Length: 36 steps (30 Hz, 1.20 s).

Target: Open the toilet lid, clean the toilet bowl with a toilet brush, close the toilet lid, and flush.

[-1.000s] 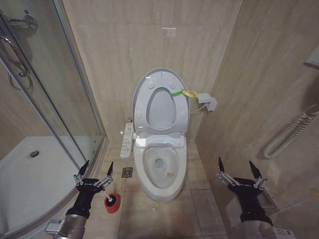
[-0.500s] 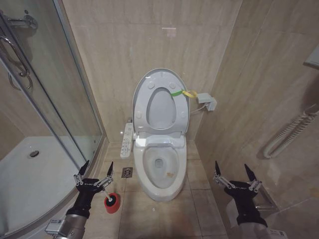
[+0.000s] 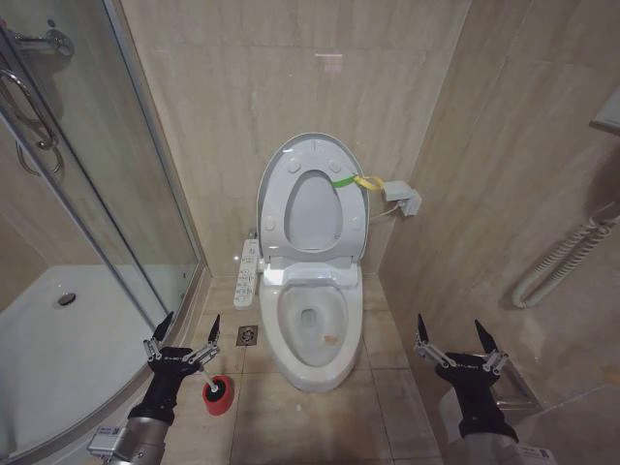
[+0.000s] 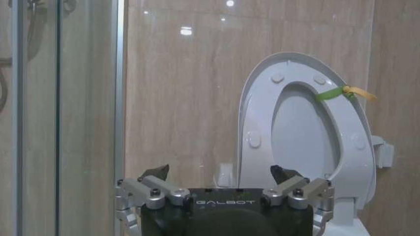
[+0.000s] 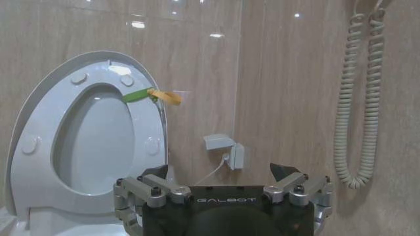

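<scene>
The large smooth white oval plastic toilet lid (image 3: 312, 155) stands raised against the beige tiled wall (image 3: 291, 77), with the ring-shaped seat (image 3: 312, 208) up in front of it and the yellow-green strap loop (image 3: 356, 181) at its edge. The white oval ceramic toilet bowl (image 3: 310, 325) lies exposed below, water visible at its bottom. Judgement: the opening step is complete; the cleaning step is in hand but not begun.

The toilet brush, with dark bristle head seated in a small round red holder cup (image 3: 218, 394), stands on the tiled floor (image 3: 320, 417), well clear of the bowl on the robot's left and near the curved glass shower enclosure (image 3: 87, 213). Its thin handle rises from the cup toward the left tool.

The left tool (image 3: 182, 336) hovers low, just beside and above the red cup, fingers spread wide, holding nothing. The right tool (image 3: 449, 340) hangs on the far side of the bowl near the right wall, likewise spread and empty.

Judgement: the next move calls for the left tool to descend onto the brush handle and close on it before lifting it free of the cup.
</scene>
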### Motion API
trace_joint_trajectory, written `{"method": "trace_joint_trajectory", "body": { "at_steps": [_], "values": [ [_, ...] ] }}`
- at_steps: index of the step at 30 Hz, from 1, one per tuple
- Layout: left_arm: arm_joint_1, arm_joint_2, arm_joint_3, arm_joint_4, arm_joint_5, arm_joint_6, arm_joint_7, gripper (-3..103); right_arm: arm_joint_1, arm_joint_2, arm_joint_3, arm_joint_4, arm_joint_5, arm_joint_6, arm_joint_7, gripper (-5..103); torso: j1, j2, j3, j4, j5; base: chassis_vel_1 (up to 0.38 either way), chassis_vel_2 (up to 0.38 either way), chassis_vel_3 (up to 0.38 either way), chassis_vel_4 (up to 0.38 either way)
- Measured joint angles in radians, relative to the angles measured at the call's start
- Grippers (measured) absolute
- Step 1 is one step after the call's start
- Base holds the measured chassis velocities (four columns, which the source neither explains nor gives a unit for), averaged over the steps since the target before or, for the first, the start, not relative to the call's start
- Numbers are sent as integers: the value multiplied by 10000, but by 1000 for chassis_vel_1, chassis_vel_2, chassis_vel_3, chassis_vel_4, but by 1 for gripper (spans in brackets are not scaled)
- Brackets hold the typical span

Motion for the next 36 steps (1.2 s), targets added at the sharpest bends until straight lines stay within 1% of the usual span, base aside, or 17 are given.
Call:
{"method": "trace_joint_trajectory", "body": {
  "at_steps": [36],
  "values": [
    [0,0,0,0,0,0,0,100,1,-2,0,3,2,-6,13,100,0,0,0,0,0,0,0,0,0]
  ]
}}
